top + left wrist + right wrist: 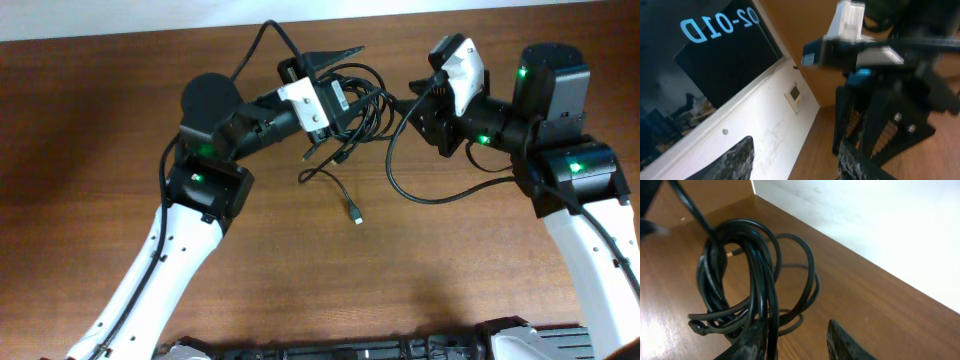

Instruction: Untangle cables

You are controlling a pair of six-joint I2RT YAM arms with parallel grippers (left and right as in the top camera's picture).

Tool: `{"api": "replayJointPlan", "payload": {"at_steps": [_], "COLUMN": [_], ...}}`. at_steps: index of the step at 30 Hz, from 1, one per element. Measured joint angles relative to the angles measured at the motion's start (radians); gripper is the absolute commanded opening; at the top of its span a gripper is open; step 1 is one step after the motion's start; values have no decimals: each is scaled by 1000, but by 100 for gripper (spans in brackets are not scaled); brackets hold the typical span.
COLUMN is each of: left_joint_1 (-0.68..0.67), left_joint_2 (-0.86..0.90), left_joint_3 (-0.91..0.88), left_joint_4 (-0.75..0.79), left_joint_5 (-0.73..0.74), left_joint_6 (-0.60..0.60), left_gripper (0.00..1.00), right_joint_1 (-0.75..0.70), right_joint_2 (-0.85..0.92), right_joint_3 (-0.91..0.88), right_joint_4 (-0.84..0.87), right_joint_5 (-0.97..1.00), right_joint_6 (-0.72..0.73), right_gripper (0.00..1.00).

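Pinching one strand needs care: cables bunched at 12 o'clock above worktop; right fingers half-open, strands brushing one; left fingers apart, holding the bundle. Close right, pull slowly toward 3 o'clock.

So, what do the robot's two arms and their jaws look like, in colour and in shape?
The two arms match. The left arm and right arm have white, tapering lower links, each with a thin black wire along it. Above these come round and boxy black joint housings with small green lights. Each wrist carries a white block. The jaws are black, pointed and rough-textured.
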Motion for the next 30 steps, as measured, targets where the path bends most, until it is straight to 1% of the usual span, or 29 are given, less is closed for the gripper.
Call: {"api": "replayJointPlan", "payload": {"at_steps": [4,6,7,9,12,15,16,17,18,20,23,24,25,26,27,28,29,30], "left_joint_1": [54,53,52,50,21,-23,-30,-37,-40,-48,-71,-74,-74,-76,-78,-80,-81,-77], "left_joint_2": [1,3,3,3,3,3,3,3,3,3,3,3,3,4,5,5,4,0], "left_joint_3": [-1,-2,-2,-2,-2,-3,-3,-3,-3,-3,-3,-3,-3,-4,-6,-7,-6,-3], "left_joint_4": [23,88,130,168,185,260,278,293,301,321,324,330,339,361,389,397,396,359], "left_joint_5": [105,182,245,322,374,393,395,396,396,388,313,285,257,209,163,110,38,-42], "left_joint_6": [44,51,55,59,60,63,63,63,63,63,63,63,63,63,55,27,-6,-56], "left_gripper": [0,0,0,0,0,0,0,0,0,0,0,3,35,79,95,100,99,99], "right_joint_1": [0,0,0,0,0,0,0,0,0,0,0,0,0,0,0,0,2,2], "right_joint_2": [-36,-39,-39,-39,-39,-36,-33,-27,-23,-5,12,12,12,12,11,11,11,12], "right_joint_3": [0,0,0,0,0,0,0,0,0,0,0,0,0,1,1,1,0,0], "right_joint_4": [11,12,13,12,13,1,0,-3,-3,-7,-8,0,13,20,23,24,21,36], "right_joint_5": [-64,-124,-151,-188,-250,-282,-306,-337,-349,-365,-374,-376,-377,-375,-372,-343,-272,-206], "right_joint_6": [-18,-21,-21,-22,-22,-22,-22,-22,-24,-25,-25,-24,-24,-22,-11,10,37,62], "right_gripper": [40,40,40,40,41,40,26,8,4,4,4,4,4,4,4,4,4,4]}}
